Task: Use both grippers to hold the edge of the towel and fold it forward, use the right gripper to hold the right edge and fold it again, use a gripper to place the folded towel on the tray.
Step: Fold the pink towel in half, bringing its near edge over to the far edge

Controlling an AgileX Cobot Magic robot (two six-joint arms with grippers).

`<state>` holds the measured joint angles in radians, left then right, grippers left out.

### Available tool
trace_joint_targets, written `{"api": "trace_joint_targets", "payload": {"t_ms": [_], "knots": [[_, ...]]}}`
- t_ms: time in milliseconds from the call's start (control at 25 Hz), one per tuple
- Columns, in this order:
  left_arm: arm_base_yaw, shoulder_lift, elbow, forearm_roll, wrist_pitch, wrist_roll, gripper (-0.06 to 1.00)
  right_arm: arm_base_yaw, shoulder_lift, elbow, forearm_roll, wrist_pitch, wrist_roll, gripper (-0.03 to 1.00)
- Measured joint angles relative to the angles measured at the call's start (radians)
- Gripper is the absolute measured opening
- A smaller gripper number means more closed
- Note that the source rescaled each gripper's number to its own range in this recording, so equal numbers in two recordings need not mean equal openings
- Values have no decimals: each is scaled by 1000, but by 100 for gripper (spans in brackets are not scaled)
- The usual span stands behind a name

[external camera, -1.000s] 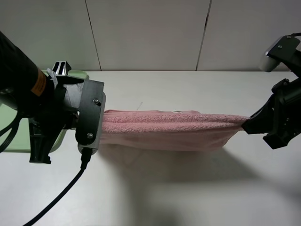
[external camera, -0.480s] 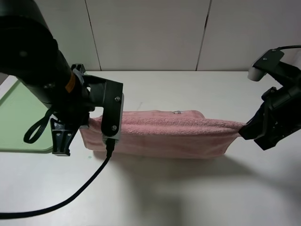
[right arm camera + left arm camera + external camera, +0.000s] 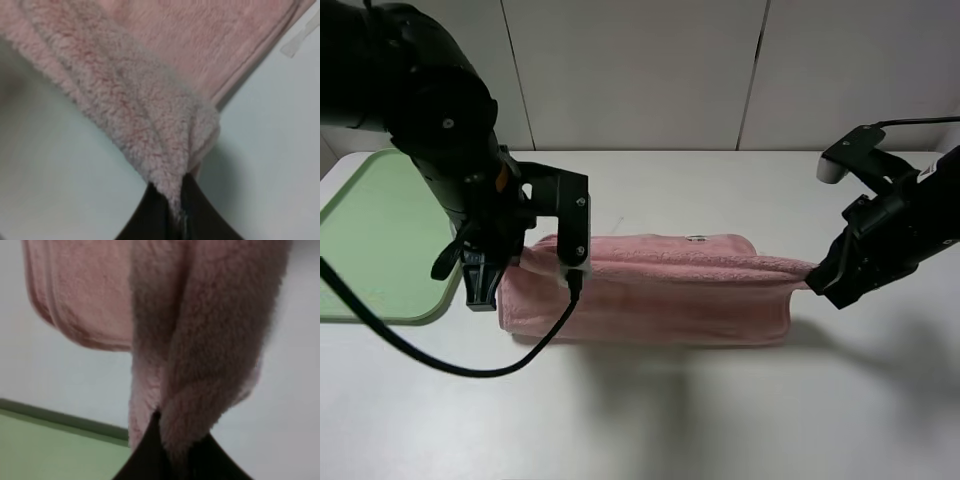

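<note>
Exterior high alone shows the towel [image 3: 670,290] stretched between left gripper [image 3: 167,452] and right gripper [image 3: 820,275], both pinching it.

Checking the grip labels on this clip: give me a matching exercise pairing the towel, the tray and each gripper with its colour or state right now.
Things:
1. towel
2. tray
3. left gripper
4. right gripper

States:
A. light green, not gripped
B. shut on the towel end nearer the tray
C. pink, held at both ends
D. shut on the towel end farther from the tray

Pairs: 1-C, 2-A, 3-B, 4-D
</note>
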<state>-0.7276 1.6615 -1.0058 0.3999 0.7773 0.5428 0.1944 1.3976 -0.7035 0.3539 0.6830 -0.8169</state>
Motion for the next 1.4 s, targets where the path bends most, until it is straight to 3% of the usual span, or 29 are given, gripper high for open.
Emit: {"api": "trace_joint_targets", "payload": {"t_ms": [320,840,1400], "knots": [[85,17,-1,-17,-67,38,0,0,129,-87,19,-24,-12,0],[98,179,-35,13,-141,42,0,0,231,-143,-8,-75,-16,0],[101,185,-40,68,-207,42,0,0,245,-143,-34,-160,-16,0]]}}
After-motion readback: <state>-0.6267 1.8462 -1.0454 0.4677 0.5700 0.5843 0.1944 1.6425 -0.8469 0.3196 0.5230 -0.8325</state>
